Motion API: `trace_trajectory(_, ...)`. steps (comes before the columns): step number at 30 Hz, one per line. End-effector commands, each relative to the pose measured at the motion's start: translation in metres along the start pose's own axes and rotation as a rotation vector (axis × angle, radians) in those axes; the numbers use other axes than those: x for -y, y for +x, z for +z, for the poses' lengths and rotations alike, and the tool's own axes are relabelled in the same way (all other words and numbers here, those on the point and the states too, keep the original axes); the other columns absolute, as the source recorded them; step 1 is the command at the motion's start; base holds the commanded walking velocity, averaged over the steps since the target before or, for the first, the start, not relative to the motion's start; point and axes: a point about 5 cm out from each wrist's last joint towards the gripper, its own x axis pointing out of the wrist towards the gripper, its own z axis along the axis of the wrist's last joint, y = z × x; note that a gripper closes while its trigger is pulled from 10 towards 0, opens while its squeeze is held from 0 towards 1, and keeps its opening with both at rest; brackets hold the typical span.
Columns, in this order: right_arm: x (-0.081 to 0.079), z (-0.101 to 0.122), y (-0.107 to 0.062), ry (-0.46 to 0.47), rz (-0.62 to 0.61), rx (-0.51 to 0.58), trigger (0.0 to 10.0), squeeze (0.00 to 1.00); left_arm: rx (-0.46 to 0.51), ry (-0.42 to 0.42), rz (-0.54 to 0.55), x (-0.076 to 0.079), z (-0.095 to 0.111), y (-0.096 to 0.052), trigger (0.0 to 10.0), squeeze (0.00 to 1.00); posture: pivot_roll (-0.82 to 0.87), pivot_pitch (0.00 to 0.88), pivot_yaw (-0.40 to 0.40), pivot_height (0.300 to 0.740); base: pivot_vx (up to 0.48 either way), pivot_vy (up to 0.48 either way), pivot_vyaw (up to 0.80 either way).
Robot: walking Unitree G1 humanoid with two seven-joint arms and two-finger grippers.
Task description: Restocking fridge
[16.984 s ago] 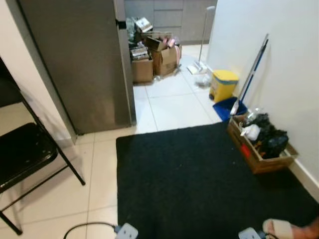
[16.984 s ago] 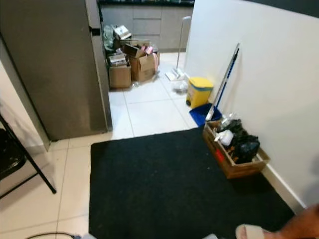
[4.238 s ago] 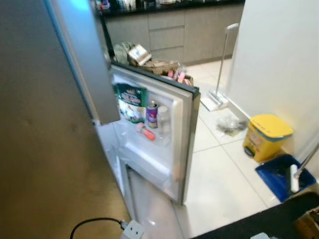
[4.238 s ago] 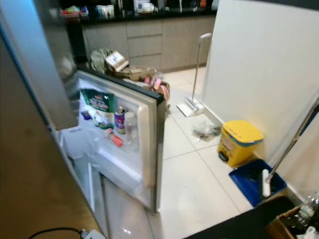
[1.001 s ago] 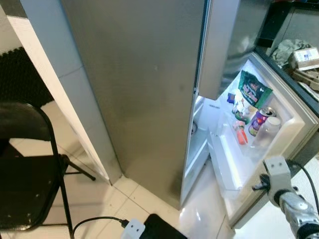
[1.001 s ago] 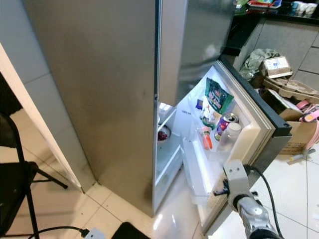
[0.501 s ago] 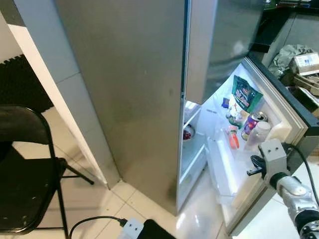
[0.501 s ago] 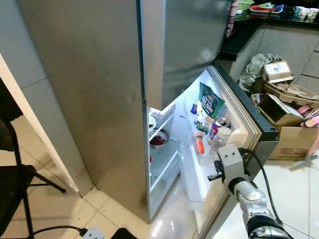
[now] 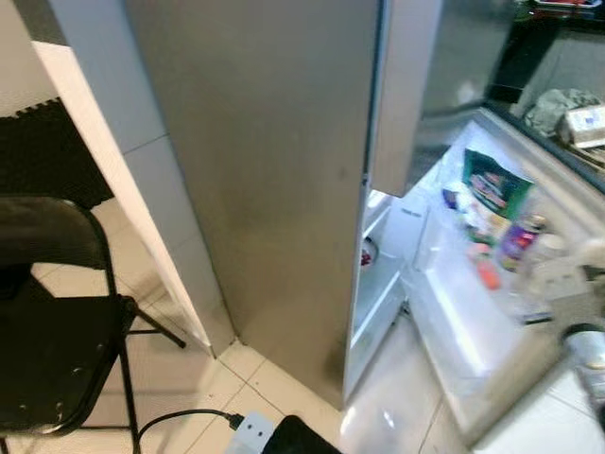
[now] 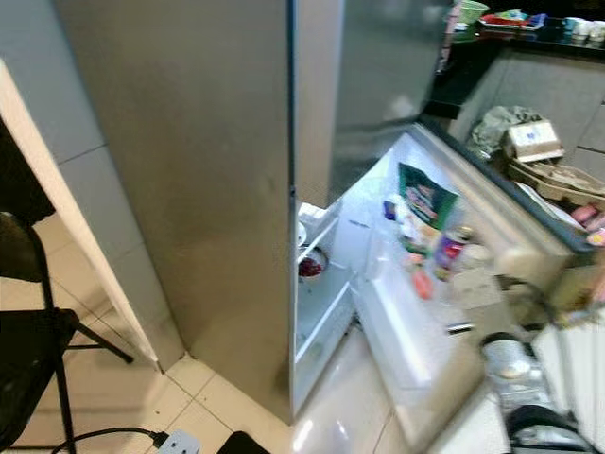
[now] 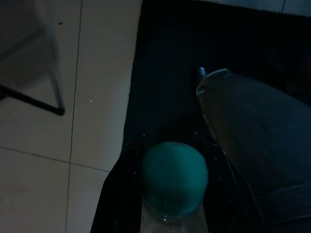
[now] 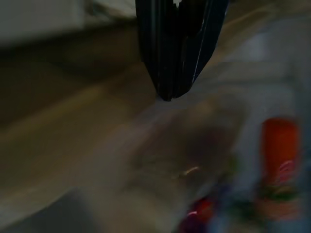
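Two doors of the tall steel fridge (image 9: pixel 274 170) stand before us, the lower one (image 10: pixel 492 284) swung wide open to our right. Its inner rack holds a green packet (image 10: pixel 427 203), a purple can (image 10: pixel 448 251), a small orange bottle (image 10: pixel 420 282) and a pale clear bottle (image 10: pixel 473 260), all blurred. Inside the lit compartment we make out a bowl of something dark red (image 10: pixel 311 266) on a shelf.

Our right arm (image 10: pixel 515 364) reaches up toward the open door's edge, and in the right wrist view our right claw (image 12: pixel 176 73) has its two black fingers drawn together to a point, holding nothing, with the orange bottle (image 12: pixel 279 145) smeared beyond it.

Our left arm hangs low over a black mat (image 11: pixel 165 58) on the tiled floor (image 11: pixel 43 160). In the dim left wrist view a bottle with a ribbed green cap (image 11: pixel 174 182) sits between the fingers of our left claw (image 11: pixel 174 221), clamped there as far as we can tell.

A black folding chair (image 9: pixel 47 350) stands to our left, and the white wrist mount of our left arm with its cable hangs above the floor.
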Motion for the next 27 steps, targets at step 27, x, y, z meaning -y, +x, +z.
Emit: trace_trajectory(27, -0.107, -0.128, -0.103, -0.014, 0.398, -0.541, 10.0, 0.00, -0.059, 0.012, -0.055, 0.011, -0.016, 0.000, 10.0, 0.00, -0.03, 0.000, -0.019, 0.740, 0.000, -0.035, 0.00)
